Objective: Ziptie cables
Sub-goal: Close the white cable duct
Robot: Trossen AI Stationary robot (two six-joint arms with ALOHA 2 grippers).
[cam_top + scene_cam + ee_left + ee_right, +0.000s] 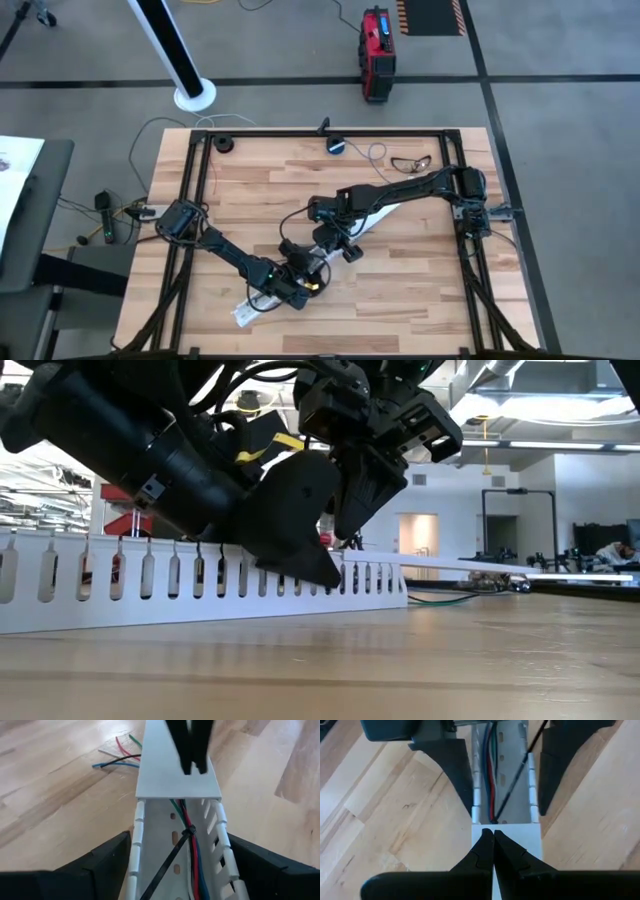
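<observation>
The cables (189, 851) are laid along the white slotted channel (159, 845), straddled by the released left pincer (177, 870). The clenched right pincer (493, 851) is placed on the lid (506, 832), facing along the same axis.

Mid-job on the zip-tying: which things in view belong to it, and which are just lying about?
In the job:
cables, lying in the white slotted duct
black zip tie across them
white cover
left gripper, open astride the duct
right gripper, shut at the cover's edge

Lying about:
round blue-black device, at the table's far edge
red case, on the floor
</observation>
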